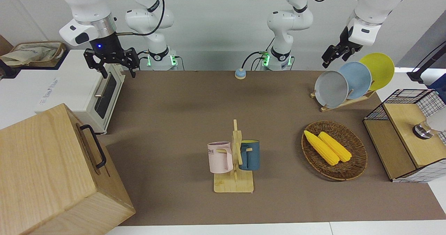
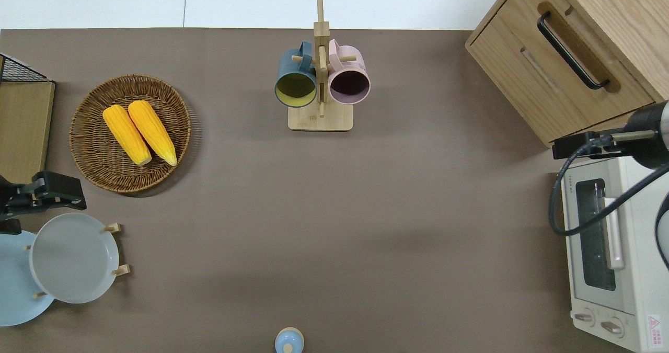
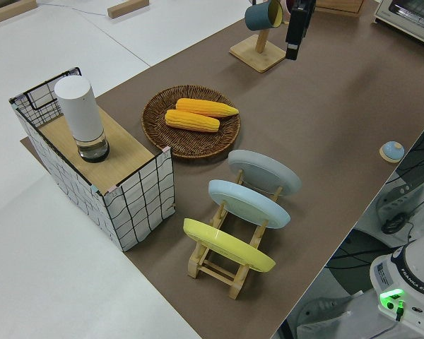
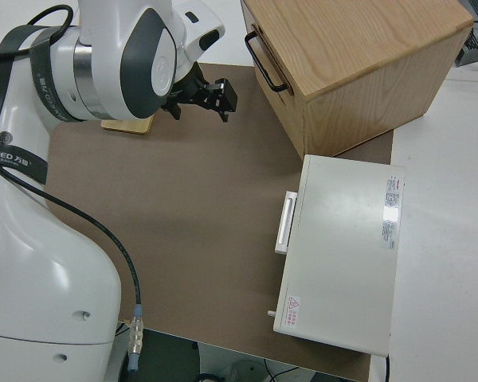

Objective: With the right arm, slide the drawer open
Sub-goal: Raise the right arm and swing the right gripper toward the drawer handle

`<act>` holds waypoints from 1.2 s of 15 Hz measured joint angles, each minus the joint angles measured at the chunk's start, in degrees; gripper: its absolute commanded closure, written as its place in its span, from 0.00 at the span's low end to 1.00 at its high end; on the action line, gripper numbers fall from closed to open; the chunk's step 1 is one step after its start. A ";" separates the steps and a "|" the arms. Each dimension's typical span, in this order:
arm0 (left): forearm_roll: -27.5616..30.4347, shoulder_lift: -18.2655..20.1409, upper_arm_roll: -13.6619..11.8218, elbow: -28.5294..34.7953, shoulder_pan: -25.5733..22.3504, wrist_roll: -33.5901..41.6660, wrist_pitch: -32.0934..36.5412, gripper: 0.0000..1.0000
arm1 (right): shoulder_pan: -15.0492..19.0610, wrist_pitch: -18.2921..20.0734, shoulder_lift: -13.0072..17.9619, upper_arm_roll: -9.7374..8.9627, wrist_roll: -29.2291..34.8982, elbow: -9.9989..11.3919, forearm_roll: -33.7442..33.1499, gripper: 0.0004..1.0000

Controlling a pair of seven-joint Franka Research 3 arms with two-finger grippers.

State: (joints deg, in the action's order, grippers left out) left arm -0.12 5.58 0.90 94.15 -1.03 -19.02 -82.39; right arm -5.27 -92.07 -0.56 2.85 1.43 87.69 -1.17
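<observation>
The drawer (image 2: 562, 68) is in the big light-wood cabinet (image 1: 45, 172) at the right arm's end of the table. Its front sits flush with the cabinet, and its black bar handle (image 1: 93, 145) is free; the handle also shows in the overhead view (image 2: 572, 49) and the right side view (image 4: 263, 57). My right gripper (image 1: 117, 71) is open and empty, up in the air. In the overhead view (image 2: 572, 146) it is over the end of the toaster oven next to the cabinet. It touches nothing in the right side view (image 4: 201, 107). The left arm is parked (image 1: 334, 55).
A white toaster oven (image 1: 87, 88) stands beside the cabinet, nearer to the robots. A mug rack (image 1: 235, 158) with two mugs is mid-table. A basket of corn (image 1: 343, 169), a plate rack (image 1: 348, 81) and a wire-mesh box (image 1: 404, 137) are at the left arm's end.
</observation>
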 measured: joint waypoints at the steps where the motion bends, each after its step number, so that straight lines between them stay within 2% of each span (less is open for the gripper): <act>1: 0.00 0.00 0.00 0.00 0.00 0.00 0.00 0.01 | 0.16 0.00 0.00 -0.80 0.00 -0.09 0.00 0.02; 6: 0.00 0.00 0.00 0.00 0.00 0.00 0.00 0.01 | 0.45 1.60 0.00 -1.11 0.12 -0.12 -0.19 0.02; 8: 0.00 0.00 0.00 0.00 0.00 0.00 0.00 0.01 | 0.46 1.70 0.00 -1.99 0.12 -0.12 -1.76 0.02; 13: 0.00 0.00 0.00 0.00 0.00 0.00 0.00 0.01 | 0.42 2.10 0.00 -7.38 1.74 -0.14 -10.06 0.02; 14: 0.00 0.00 0.00 0.00 0.00 0.00 0.00 0.01 | 0.40 2.37 0.00 -8.82 1.82 -0.13 -12.85 0.02; 15: 0.00 0.00 0.00 0.00 0.00 0.00 0.00 0.01 | 0.35 2.80 -0.07 -11.16 1.99 -0.13 -16.45 0.02; 18: 0.00 0.00 0.00 0.00 0.00 0.00 0.00 0.01 | 0.32 4.15 -0.50 -15.33 2.29 -0.07 -23.59 0.02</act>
State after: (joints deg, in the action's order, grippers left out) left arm -0.12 5.58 0.90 94.15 -1.03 -19.02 -82.39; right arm -4.95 -87.91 -1.07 -12.48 3.72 87.61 -24.76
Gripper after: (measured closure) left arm 0.004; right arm 0.018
